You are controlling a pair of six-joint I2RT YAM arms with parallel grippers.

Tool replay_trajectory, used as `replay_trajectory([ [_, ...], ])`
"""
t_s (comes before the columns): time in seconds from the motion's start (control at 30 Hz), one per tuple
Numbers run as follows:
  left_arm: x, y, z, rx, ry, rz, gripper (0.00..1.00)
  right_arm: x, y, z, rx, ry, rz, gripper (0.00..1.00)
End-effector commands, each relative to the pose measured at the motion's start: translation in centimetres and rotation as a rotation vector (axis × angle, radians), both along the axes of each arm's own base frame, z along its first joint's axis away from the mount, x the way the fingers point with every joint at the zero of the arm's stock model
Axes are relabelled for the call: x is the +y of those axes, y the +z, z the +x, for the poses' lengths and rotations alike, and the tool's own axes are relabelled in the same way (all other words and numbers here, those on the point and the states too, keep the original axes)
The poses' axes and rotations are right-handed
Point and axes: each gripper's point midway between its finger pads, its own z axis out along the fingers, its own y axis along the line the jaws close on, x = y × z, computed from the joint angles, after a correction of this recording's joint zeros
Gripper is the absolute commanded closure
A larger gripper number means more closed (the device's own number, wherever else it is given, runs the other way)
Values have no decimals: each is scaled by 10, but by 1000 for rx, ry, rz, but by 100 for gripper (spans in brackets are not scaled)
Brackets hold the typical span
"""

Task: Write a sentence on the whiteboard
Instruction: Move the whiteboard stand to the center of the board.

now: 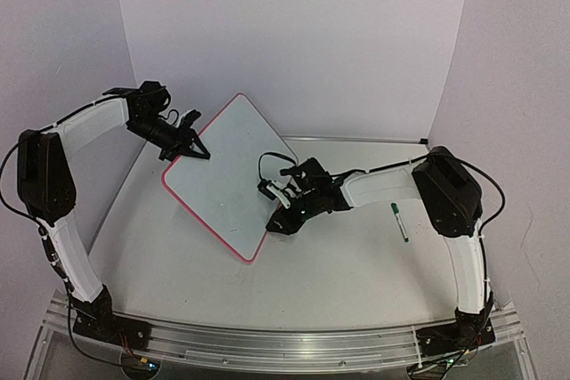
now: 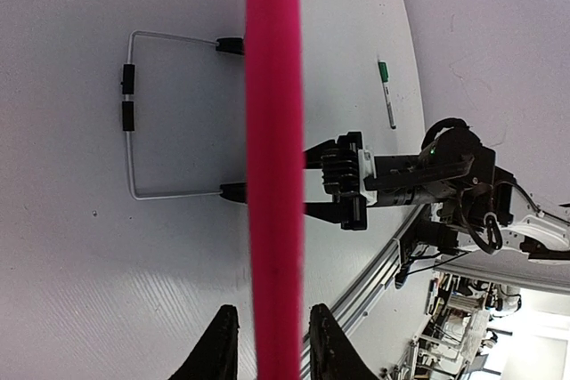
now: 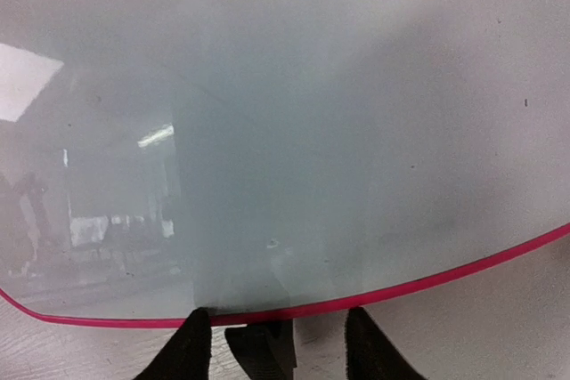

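We see board (image 1: 227, 175) propped tilted on worktop (image 1: 356, 264), centre-left; left pincer (image 1: 199, 150) straddles its upper-left edge, jaws slightly parted, just clear; right pincer (image 1: 278, 220) open at lower-right edge, not gripping.

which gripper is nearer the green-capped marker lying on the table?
The right gripper, at the whiteboard's lower right edge; the marker lies on that arm's side. The left gripper is across the board, at its upper left edge.
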Motion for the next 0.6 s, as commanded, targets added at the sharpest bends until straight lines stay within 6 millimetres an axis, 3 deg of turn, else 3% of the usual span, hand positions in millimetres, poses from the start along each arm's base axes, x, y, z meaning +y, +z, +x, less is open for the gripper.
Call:
replay_trajectory([
  [0.0, -1, 15, 5, -74, -7, 26, 71, 7, -8, -1, 11, 33, -1, 65],
  [0.3, 7, 18, 13, -126, 28, 79, 61, 8, -11, -3, 25, 39, -3, 78],
  [0.43, 12, 26, 15, -172, 42, 97, 41, 5, -10, 2, 8, 11, -4, 98],
  [0.57, 23, 45, 21, -278, 98, 125, 22, -1, -3, 12, -37, -68, 6, 100],
])
